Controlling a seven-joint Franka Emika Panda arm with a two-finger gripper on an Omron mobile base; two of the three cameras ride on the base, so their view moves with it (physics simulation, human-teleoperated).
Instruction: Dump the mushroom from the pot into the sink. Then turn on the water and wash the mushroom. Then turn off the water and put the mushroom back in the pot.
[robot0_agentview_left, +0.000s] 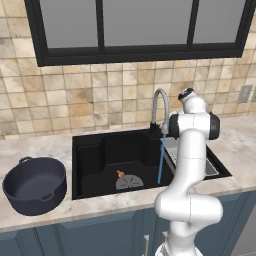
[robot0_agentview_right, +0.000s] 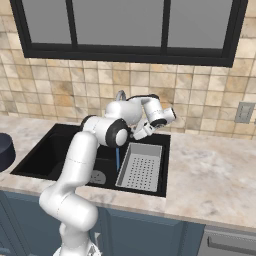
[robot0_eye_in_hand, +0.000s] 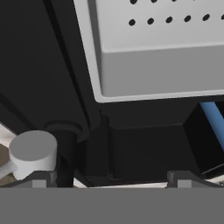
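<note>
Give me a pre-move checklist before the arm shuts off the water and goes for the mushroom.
1. Mushroom out of the pot and in the sink: ok, it lies on the basin floor beside the round drain.
2. Water running: ok, a blue stream falls from the faucet into the basin.
3. Stream hitting the mushroom: not ok, it lands to the right of it.
4. Gripper free: ok, jaws wide apart with nothing between them.
5. Gripper near the faucet: ok, the hand view looks at the tap's base by the strainer tray; contact with the handle, cannot tell.
6. Pot ready: ok, upright on the counter left of the sink.
</note>
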